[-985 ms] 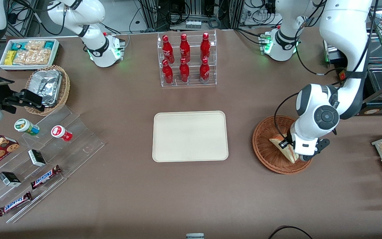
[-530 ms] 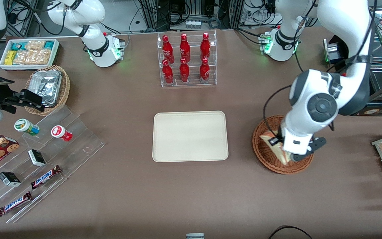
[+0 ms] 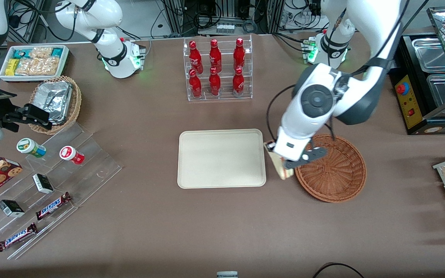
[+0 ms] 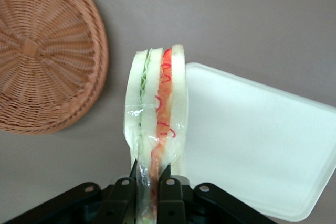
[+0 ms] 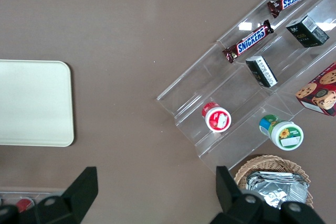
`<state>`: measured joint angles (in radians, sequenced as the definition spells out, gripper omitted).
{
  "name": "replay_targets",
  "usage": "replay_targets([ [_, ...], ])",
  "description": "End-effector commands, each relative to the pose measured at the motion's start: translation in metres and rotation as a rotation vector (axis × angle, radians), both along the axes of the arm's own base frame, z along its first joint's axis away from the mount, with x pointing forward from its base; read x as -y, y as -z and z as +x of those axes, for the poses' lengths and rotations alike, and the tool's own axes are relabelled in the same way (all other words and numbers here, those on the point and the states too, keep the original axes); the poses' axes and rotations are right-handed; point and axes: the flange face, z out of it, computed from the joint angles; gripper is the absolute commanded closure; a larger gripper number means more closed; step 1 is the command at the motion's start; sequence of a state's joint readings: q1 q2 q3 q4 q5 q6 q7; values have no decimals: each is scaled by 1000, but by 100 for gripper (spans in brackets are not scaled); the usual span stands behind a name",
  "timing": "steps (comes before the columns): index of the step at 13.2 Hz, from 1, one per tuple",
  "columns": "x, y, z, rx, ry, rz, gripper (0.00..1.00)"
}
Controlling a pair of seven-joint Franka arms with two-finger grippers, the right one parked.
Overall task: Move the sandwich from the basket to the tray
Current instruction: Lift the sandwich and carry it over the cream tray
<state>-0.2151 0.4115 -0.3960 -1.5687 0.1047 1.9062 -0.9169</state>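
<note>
While the left arm's gripper (image 4: 152,184) hangs above the strip of brown counter (image 3: 222,224) between the wide, shallow, reddish-brown woven wicker basket (image 3: 332,170) and the flat cream-coloured rectangular tray (image 3: 221,158), its black fingers (image 4: 169,187) are clamped on the small triangular wedge of pale bread in clear wrap, the sandwich (image 4: 156,124), pinching it at one end so that the orange-red and green filling layers along the cut edge face the wrist camera. In the front view the sandwich (image 3: 280,166) shows just beside the tray's rim, clear of the basket, which now holds nothing. The step in hand looks like the carry across to the tray, with the lift out of the basket done and the set-down still to come. To do it well, the arm should travel on sideways until the wedge is over the middle of the tray rather than its rim, keeping enough height for the hanging tip to pass the raised edge. The grip sits on a narrow part of a soft, wrapped thing, so a smooth, unhurried move would guard against swinging or slipping. Lowering until the wedge rests on the tray before the fingers part should keep it from tumbling or landing half on the rim.
</note>
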Motion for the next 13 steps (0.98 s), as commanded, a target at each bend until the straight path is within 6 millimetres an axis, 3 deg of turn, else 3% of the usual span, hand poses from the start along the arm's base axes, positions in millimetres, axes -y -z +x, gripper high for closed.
replay_targets([
  [1,41,29,-5,-5,95,30,100],
  [2,53,40,-5,-6,128,35,100],
  [5,123,94,-39,8,279,87,100],
  [8,144,115,-49,7,267,63,100],
  [13,163,147,-59,30,306,56,100],
])
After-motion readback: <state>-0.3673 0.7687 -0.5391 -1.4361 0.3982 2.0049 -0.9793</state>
